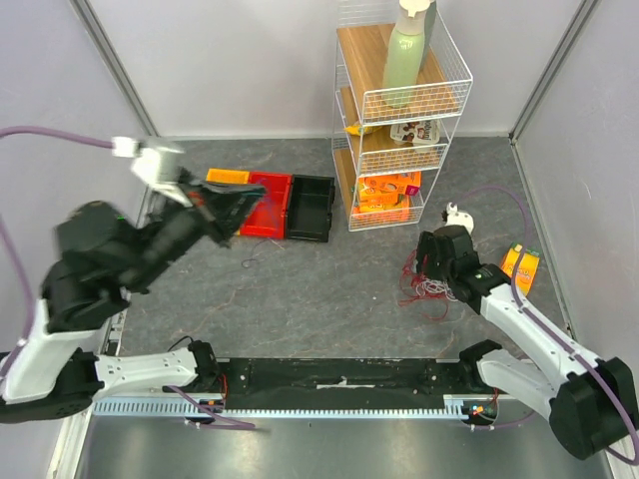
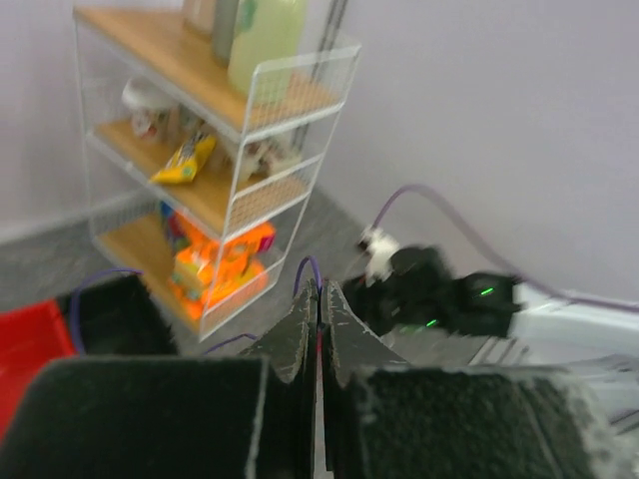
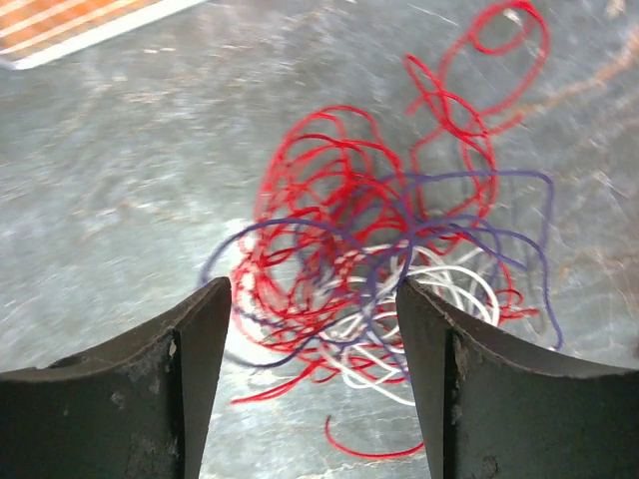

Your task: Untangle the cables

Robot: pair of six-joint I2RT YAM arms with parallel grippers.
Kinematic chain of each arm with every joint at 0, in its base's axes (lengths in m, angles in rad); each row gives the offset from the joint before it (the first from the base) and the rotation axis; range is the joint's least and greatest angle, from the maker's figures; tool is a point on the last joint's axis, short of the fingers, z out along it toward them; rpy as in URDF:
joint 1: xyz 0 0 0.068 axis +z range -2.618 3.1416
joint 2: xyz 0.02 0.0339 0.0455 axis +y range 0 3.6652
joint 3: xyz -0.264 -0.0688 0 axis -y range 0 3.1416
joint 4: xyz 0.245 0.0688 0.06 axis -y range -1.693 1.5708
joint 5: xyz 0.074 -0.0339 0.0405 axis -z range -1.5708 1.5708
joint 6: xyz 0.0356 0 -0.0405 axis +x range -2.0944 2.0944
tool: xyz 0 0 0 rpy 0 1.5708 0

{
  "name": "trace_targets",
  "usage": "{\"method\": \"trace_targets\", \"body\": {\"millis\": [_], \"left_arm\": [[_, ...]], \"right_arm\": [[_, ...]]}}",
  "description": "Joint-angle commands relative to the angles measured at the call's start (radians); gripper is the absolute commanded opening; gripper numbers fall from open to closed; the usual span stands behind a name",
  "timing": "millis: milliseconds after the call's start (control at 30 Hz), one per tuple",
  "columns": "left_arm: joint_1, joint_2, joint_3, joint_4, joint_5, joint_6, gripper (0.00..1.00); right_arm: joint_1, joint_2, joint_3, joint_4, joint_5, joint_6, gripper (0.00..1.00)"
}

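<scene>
1 tangle of cables [image 3: 371, 261] lies under the wide-open, empty right gripper [image 3: 312, 299]; left gripper [image 2: 319, 296] is clamped, far left. Pinch 1 outer red loop

There's open grey table [image 1: 329, 299] through the middle, between the two arms, with easy room to pass. At the back the wire rack [image 1: 399, 120] blocks the way, with the red and black bins [image 1: 283, 203] just left of it. The cables [image 1: 424, 284] and an orange carton [image 1: 521, 267] crowd the right side.
</scene>
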Motion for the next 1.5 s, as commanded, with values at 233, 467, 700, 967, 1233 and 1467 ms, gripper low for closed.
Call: {"method": "trace_targets", "body": {"millis": [233,467,700,967,1233,1467], "left_arm": [[0.269,0.224,-0.029,-0.023,-0.012,0.011,0.01],[0.492,0.365,-0.023,0.100,0.137,-0.060,0.02],[0.530,0.472,0.021,0.151,0.183,-0.083,0.02],[0.550,0.502,0.073,0.159,0.173,-0.027,0.02],[0.556,0.468,0.176,0.160,0.167,0.026,0.01],[0.581,0.459,0.118,0.166,0.180,0.012,0.02]], "right_arm": [[0.012,-0.114,0.094,-0.052,-0.282,-0.117,0.75],[0.010,-0.162,0.104,-0.104,-0.256,-0.128,0.75],[0.012,-0.193,0.100,-0.121,-0.243,-0.126,0.75],[0.012,-0.177,0.104,-0.118,-0.245,-0.131,0.75],[0.012,-0.187,0.103,-0.118,-0.246,-0.123,0.75],[0.010,-0.208,0.091,-0.119,-0.249,-0.122,0.75]]}}
